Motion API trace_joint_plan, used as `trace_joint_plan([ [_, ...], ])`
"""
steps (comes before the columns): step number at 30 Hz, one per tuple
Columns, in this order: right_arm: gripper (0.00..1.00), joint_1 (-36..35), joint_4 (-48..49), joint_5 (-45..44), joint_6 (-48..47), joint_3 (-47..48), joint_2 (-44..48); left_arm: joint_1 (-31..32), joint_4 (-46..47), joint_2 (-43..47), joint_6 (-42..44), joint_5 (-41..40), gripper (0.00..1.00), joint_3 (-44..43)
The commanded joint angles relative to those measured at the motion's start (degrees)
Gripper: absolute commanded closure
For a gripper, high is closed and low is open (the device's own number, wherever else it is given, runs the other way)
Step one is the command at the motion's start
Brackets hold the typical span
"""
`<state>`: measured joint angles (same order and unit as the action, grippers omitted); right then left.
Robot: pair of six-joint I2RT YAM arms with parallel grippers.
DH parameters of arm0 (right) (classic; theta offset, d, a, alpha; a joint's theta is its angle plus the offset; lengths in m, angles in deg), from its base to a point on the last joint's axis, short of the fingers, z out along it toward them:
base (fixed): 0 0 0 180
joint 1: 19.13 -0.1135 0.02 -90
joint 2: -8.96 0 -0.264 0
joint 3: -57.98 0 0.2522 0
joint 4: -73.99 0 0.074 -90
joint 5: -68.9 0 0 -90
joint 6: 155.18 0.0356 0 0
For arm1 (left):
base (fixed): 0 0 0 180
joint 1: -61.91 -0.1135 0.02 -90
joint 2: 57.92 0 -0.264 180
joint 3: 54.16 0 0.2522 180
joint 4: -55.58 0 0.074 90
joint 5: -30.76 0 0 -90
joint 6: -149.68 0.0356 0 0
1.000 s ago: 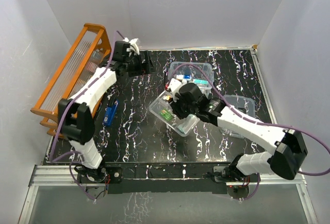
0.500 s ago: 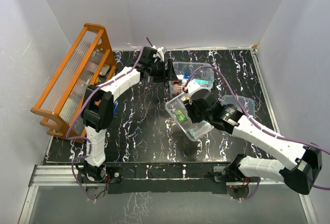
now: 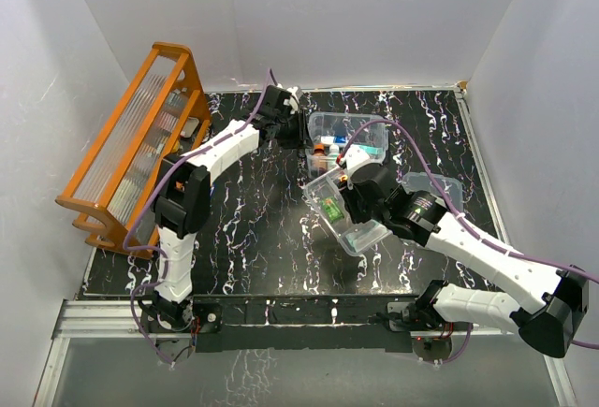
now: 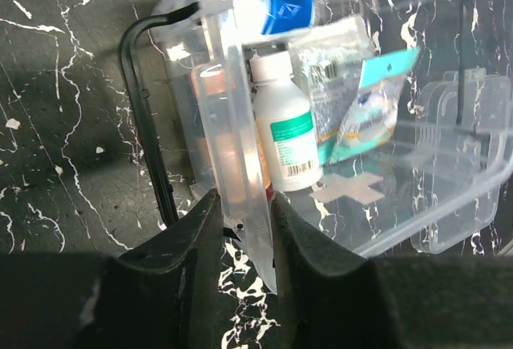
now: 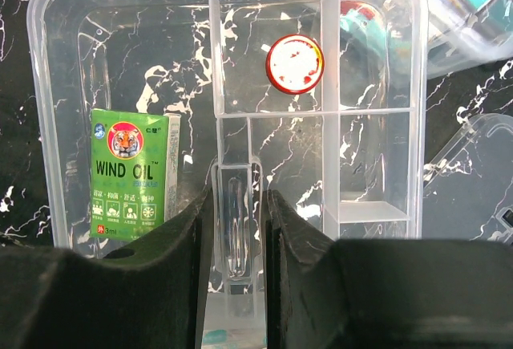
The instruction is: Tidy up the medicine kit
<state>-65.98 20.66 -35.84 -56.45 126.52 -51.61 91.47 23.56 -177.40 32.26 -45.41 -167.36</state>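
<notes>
From above, the left gripper (image 3: 299, 130) has swung from the orange rack (image 3: 131, 145) to the medicine kit (image 3: 367, 126) at far centre, apparently bracing it; its wrist view shows it pinching the kit's left wall, while the right gripper (image 5: 236, 221) clasps the divided tray (image 5: 377, 156) just near of the kit.

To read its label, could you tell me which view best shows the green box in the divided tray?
The right wrist view: the green box lies close, its WIND OIL print readable. The top external view shows only a green speck; the left wrist view misses it.
</notes>
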Motion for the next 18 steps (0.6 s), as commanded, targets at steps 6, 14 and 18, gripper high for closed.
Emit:
trace_joint_plan([
  [6, 1.00, 0.2, 2.9, -1.8, 0.1, 3.3, 0.9, -0.2, -6.1, 8.3, 7.3, -5.9, 0.86, 6.1],
  [14, 1.00, 0.2, 4.1, -0.3, -1.4, 4.3, -0.3, -0.4, -9.6, 16.0, 11.6, -7.9, 0.91, 13.4],
  [18, 1.00, 0.2, 5.2, 1.1, -3.0, 5.2, -1.2, -1.1, -11.1, 21.0, 13.9, -6.6, 0.91, 18.3],
])
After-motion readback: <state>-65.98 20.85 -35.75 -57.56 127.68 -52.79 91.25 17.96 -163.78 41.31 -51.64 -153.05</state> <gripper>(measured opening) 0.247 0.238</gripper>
